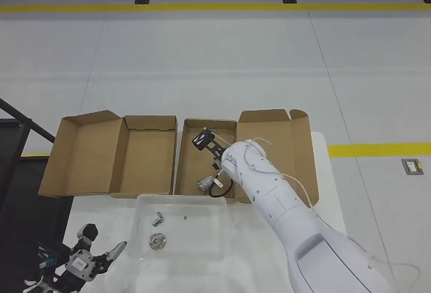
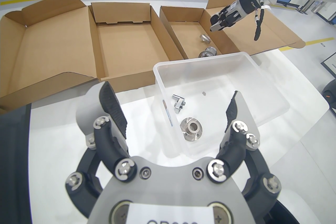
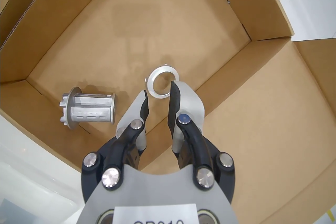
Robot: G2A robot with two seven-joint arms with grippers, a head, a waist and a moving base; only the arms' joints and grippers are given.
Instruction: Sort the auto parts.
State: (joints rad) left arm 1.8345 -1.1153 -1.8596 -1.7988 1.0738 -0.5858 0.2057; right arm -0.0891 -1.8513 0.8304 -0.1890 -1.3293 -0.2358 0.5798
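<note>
Right gripper (image 3: pixel 158 89) hung half open and empty over the right cardboard box (image 3: pixel 170 12), just above a metal ring (image 3: pixel 163 82), with a flanged sleeve (image 3: pixel 88 110) near it. I judged that placing was finished. Next it needed the bracket (image 2: pixel 179 103) or disc (image 2: pixel 192 129) from the clear bin (image 1: pixel 201 238), at the box's 6 o'clock. Left gripper (image 2: pixel 170 89) stood wide open and empty at the bin's 8 o'clock. White table (image 2: pixel 52 125), grey floor (image 1: pixel 201 58), yellow line (image 1: pixel 391 149).

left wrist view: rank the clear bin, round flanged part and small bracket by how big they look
1. clear bin, by far the largest
2. round flanged part
3. small bracket, slightly smaller; the flanged part lies a bit nearer the camera, so that gap is unsure
</note>
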